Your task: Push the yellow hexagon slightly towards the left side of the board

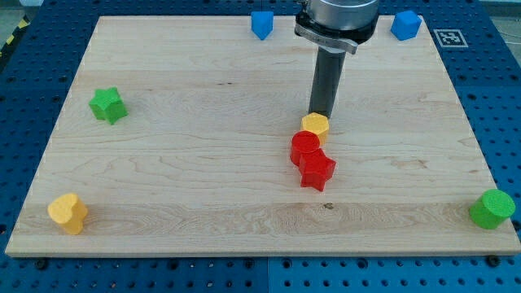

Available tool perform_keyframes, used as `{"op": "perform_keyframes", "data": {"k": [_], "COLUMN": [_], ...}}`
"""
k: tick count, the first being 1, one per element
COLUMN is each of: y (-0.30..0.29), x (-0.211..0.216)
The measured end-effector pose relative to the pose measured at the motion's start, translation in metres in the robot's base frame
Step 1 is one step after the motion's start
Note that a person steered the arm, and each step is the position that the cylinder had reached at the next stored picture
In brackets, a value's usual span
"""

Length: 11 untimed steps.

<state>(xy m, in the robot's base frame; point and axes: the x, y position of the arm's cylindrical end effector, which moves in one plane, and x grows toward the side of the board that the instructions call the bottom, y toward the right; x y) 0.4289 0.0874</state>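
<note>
The yellow hexagon [315, 125] lies near the board's middle, a little to the view's right. My tip [320, 114] stands right behind it, at its top edge, touching or nearly touching. A red round block [305, 147] sits directly below the hexagon, against it. A red star [317, 171] lies just below the red round block, touching it.
A green star [107, 105] lies at the view's left. A yellow heart-like block [67, 212] sits at the bottom left corner. Two blue blocks [261, 24] [405, 25] stand along the top edge. A green round block [492, 209] sits at the board's [203, 163] bottom right edge.
</note>
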Motion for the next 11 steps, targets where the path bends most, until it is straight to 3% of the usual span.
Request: {"op": "perform_keyframes", "data": {"k": [2,3,5,6,7,9,11], "y": [0.057,0.038,-0.006,-0.005,0.026,0.087,0.087], "x": [0.029,0.045,0.032,0.026,-0.014,0.045,0.047]}}
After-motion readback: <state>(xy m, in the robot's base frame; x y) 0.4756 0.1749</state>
